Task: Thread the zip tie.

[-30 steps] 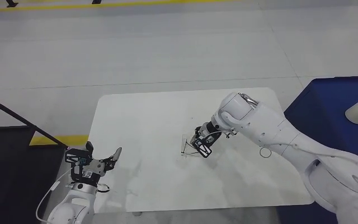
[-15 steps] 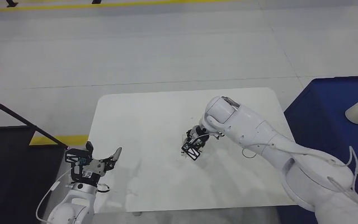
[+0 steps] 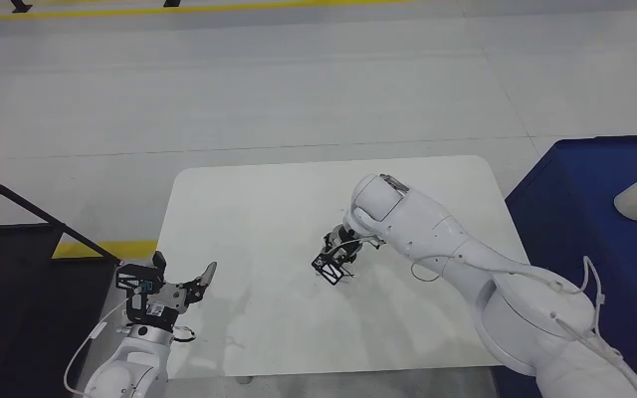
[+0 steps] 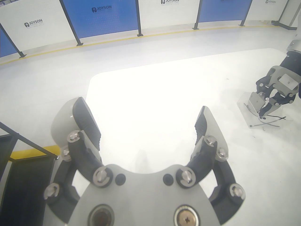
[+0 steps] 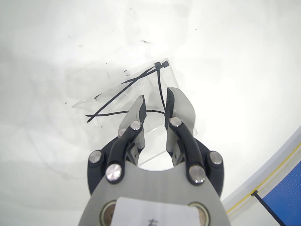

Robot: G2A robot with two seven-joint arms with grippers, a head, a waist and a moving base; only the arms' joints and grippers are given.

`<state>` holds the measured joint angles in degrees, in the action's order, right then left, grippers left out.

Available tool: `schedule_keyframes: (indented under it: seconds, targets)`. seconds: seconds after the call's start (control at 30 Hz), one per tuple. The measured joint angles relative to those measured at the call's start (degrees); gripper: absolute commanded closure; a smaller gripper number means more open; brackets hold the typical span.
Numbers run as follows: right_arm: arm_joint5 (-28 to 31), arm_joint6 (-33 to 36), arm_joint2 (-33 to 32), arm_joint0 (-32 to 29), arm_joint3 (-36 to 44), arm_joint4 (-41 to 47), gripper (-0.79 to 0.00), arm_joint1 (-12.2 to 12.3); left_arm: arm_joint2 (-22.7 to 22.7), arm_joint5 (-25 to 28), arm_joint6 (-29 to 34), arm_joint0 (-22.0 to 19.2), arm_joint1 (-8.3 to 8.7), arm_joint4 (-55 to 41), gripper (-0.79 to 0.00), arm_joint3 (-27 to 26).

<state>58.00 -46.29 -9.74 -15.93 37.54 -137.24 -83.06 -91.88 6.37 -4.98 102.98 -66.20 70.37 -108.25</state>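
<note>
At the near left corner of the white bench [image 3: 259, 219], the left hand [image 3: 184, 270] is held well above the surface. It is released, its two dark-padded fingers [image 4: 85, 121] are spread wide, and nothing is held between them.

Farther in, around the middle of the bench, the right hand [image 3: 331, 269] is lowered over a clear plastic piece [image 5: 170, 76] that lies on the surface. The black zip tie [image 5: 158, 66] is found on this piece. Its square head is seen near the piece's far corner, and thin black straps are fanned out from it across the plastic. One strap is run from the head to the pad of one finger [image 5: 180, 104] of the right hand. Another strap is stretched across the gap between the two fingers. The right hand [image 5: 156, 97] is seen partly released, with a clear gap left between its pads, so the strap is not clenched. It cannot be told whether one tie or two are lying there.

Beyond the bench, a pale floor [image 3: 299, 80] is crossed by a yellow line [image 4: 70, 46]. Behind it, blue and white barrier panels [image 4: 98, 12] are lined up.
</note>
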Motion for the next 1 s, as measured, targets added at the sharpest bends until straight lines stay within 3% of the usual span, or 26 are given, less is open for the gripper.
schedule_keyframes:
  seconds: [0.53,0.6,1.0]
  targets:
    - [0.0,0.0,0.0,-0.2,-6.5,-1.0,-0.129,-4.9,0.0,0.0,0.0,0.0,0.00,0.0,-0.785,0.0]
    - [0.0,0.0,0.0,-0.2,-7.2,-1.0,0.000,-5.4,0.0,0.0,0.0,0.0,0.00,0.0,-0.785,0.0]
    - [0.0,0.0,0.0,-0.4,-9.6,-1.3,0.000,-7.0,0.0,0.0,0.0,0.0,0.00,0.0,-0.785,0.0]
